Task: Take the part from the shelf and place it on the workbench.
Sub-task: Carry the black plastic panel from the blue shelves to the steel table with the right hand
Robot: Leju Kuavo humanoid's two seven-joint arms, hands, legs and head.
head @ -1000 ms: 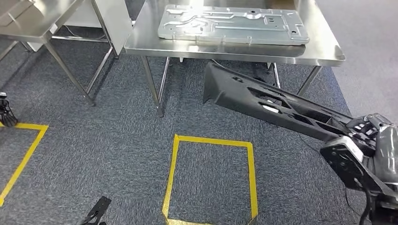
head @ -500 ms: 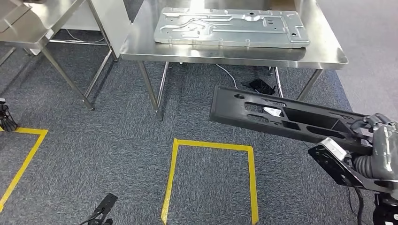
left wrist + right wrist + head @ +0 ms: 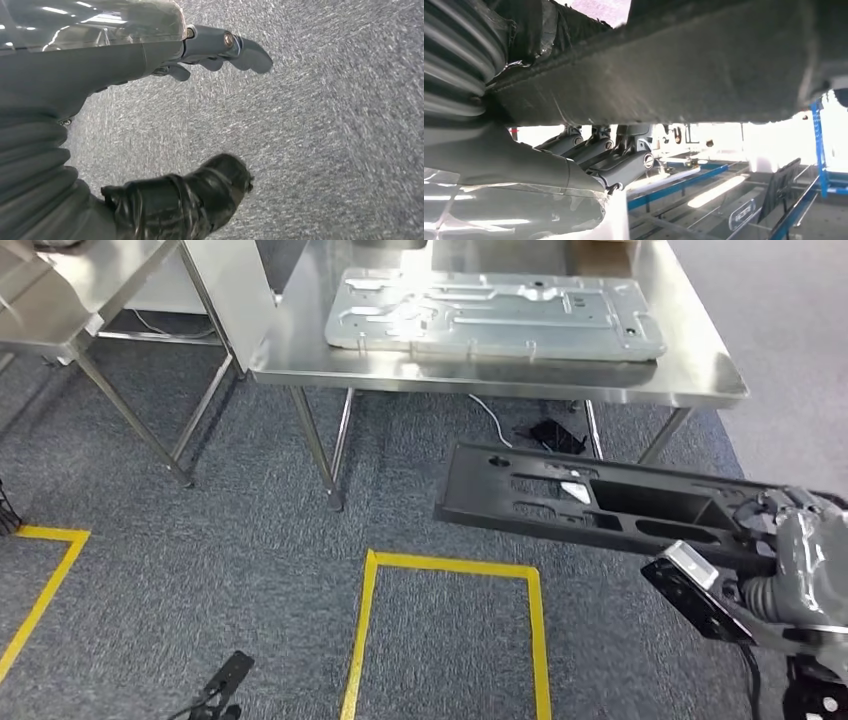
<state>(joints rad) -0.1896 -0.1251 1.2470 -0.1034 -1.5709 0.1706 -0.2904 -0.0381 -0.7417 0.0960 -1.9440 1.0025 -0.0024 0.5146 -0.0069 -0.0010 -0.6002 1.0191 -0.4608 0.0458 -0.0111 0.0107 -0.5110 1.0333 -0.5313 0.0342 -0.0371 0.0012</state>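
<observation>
The right hand (image 3: 790, 540) grips a long black part (image 3: 590, 502), which reaches out leftward from the hand and hangs in the air above the grey carpet (image 3: 200, 570), in front of the stainless workbench (image 3: 480, 375) and lower than its top, not touching it. The part is a flat, slotted plastic piece with a small white label near its middle. In the right wrist view the dark fingers (image 3: 624, 157) curl up against the underside of the part (image 3: 704, 65), with the grey ribbed cover just behind them. On the workbench lies a large stamped grey metal plate (image 3: 495, 312), well apart from the held part. A yellow tape square (image 3: 450, 620) marks the carpet below the part, and another yellow tape line (image 3: 40, 580) lies off to the left. A second steel table (image 3: 70, 290) stands at the far left. In the left wrist view the left hand (image 3: 200, 110) hangs over the carpet holding nothing, its thumb and fingers apart
</observation>
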